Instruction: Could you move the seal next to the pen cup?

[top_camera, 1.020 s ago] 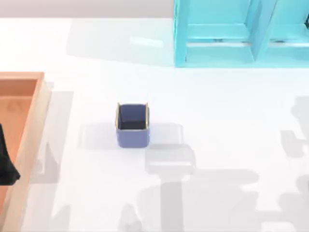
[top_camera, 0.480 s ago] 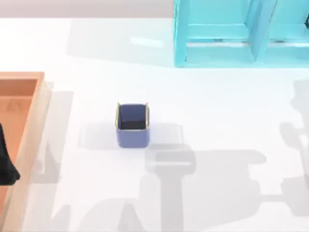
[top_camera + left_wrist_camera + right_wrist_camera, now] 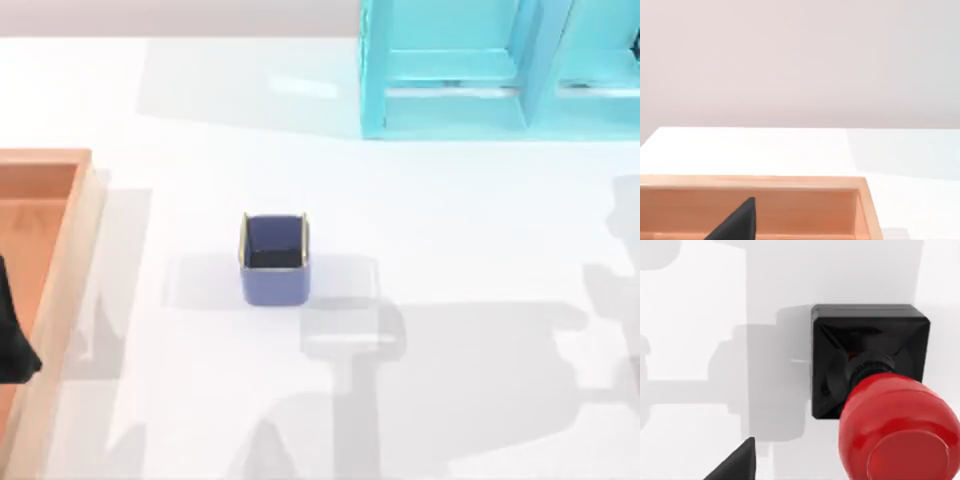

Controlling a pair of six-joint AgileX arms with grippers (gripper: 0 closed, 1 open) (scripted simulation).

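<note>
White table (image 3: 470,220) carries a cyan shelf unit (image 3: 500,70) at the far right edge, a wooden tray (image 3: 45,250) at the left edge, and the pen cup (image 3: 274,258) upright left of centre. Right wrist view: the seal (image 3: 875,390) stands upright on the table directly under that camera, red knob up. Jaw state of either gripper: cannot tell.

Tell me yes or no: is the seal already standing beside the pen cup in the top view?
No: the pen cup stands alone on the white table with nothing beside it, while the seal shows under the right wrist camera.
</note>
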